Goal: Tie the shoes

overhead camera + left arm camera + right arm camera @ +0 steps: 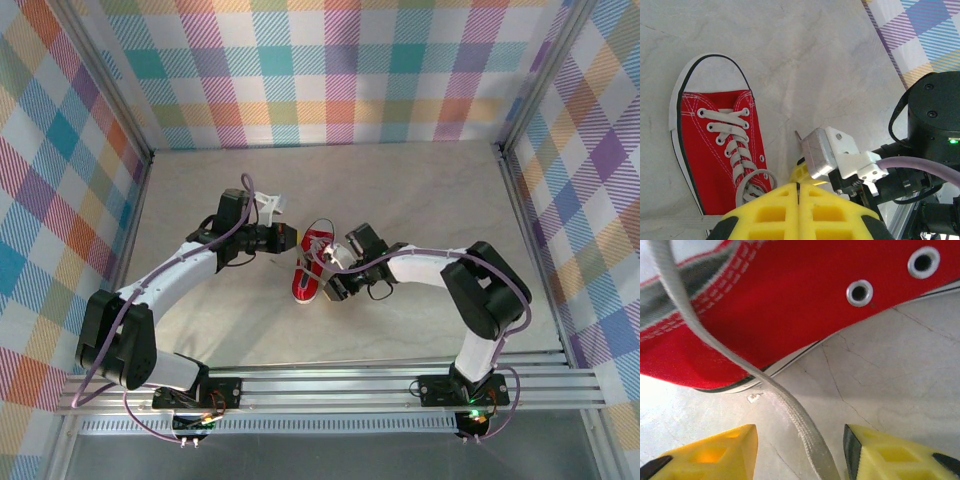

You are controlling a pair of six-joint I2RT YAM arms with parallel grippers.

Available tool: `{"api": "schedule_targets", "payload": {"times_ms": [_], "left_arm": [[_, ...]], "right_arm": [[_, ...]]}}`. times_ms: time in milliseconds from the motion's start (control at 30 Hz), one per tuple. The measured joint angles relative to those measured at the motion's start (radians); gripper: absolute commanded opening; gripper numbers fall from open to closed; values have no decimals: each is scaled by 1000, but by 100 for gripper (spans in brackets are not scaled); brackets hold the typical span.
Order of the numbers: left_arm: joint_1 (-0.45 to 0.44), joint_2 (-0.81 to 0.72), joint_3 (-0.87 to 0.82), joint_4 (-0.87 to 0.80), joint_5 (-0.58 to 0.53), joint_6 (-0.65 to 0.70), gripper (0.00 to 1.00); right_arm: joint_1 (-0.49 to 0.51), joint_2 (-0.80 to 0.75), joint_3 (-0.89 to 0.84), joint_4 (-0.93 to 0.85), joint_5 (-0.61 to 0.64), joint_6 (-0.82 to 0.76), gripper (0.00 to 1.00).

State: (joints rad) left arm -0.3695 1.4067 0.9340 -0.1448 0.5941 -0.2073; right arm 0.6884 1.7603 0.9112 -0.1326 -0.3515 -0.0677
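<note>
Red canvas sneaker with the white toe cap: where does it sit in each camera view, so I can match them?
Top external: red canvas sneaker near picture centre, on the pale tabletop.
Left wrist: sneaker in the left half, white toe cap at the top.
Right wrist: its red side wall with two metal eyelets across the upper half.
Shared landmark: whitish-grey lace, crisscrossed in left wrist, running diagonally down in right wrist.

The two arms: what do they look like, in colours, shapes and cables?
Both have white curved links between black joint housings: left arm, right arm. A lilac cable runs along each. The fingers are yellow, with square hollow cells and black backs. A small green light glows on one black housing.
</note>
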Motion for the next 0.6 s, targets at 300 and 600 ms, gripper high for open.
{"api": "schedule_targets", "payload": {"times_ms": [300, 600], "left_arm": [[0, 0, 17, -31, 0, 20, 0], [0, 0, 32, -64, -4, 50, 0]], "right_arm": [[6, 6, 3, -16, 85, 1, 2], [6, -68, -1, -16, 166, 5, 0]]}}
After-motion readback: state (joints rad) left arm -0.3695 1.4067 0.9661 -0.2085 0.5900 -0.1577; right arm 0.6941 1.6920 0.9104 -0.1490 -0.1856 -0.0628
